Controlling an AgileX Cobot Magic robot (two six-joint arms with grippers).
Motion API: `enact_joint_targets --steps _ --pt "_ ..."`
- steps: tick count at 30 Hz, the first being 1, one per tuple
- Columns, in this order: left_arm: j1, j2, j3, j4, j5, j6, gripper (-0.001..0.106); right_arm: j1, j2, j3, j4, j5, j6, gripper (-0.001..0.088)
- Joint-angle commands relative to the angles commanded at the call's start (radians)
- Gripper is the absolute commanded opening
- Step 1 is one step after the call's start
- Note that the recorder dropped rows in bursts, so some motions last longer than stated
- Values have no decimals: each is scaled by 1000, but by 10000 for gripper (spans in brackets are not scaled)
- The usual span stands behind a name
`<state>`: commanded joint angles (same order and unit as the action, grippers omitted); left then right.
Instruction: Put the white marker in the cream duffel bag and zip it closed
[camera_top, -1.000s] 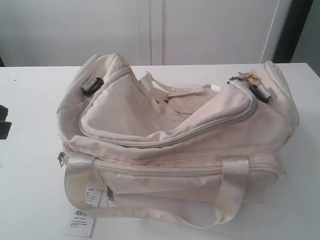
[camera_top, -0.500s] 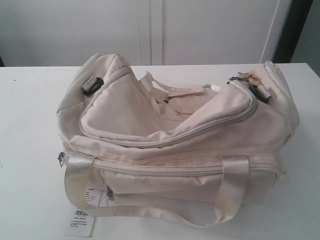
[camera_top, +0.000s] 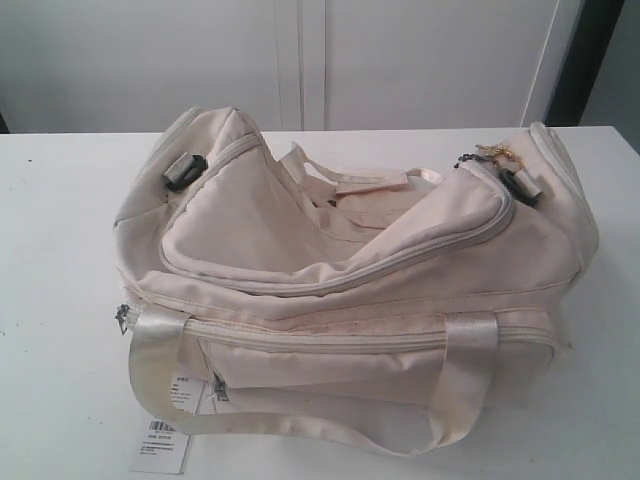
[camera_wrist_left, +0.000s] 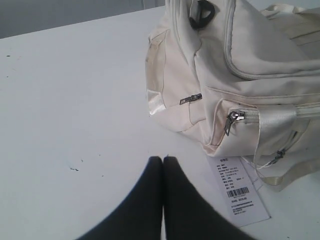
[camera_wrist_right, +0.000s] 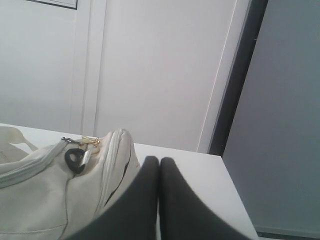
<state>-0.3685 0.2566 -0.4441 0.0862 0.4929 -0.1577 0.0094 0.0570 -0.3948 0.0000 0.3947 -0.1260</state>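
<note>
The cream duffel bag lies on the white table, its curved top flap lying down over the opening. A gold zipper charm hangs at its right end. The white marker does not show in any view. My left gripper is shut with nothing in it, low over bare table, a short way from the bag's end. My right gripper is also shut and empty, beside the bag's other end near the charm. Neither gripper appears in the exterior view.
A white paper barcode tag lies by the bag's front left corner, also seen as the tag near my left gripper. A strap handle loops along the front. A white wall and dark door frame stand behind the table.
A dark piece of my left gripper at the exterior view's left edge one second ago has moved out of that view. The bag has not moved.
</note>
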Motion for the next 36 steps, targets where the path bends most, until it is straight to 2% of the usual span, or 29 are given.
enact_joint_targets --steps 11,16,23,27,30,36 --pt "0 0 2 -10 1 5 0 0 0 0 0 0 0 0" --pt "0 -76 27 -17 -9 61 0 0 0 0 0 0 0 0" --pt "95 -196 124 -48 -22 74 0 0 0 0 0 0 11 0" --pt "146 -249 183 -94 -62 151 0 0 0 0 0 0 11 0" --pt "168 -257 224 -123 -85 192 0 0 0 0 0 0 11 0" --pt "174 -257 292 -124 -96 190 0 0 0 0 0 0 11 0"
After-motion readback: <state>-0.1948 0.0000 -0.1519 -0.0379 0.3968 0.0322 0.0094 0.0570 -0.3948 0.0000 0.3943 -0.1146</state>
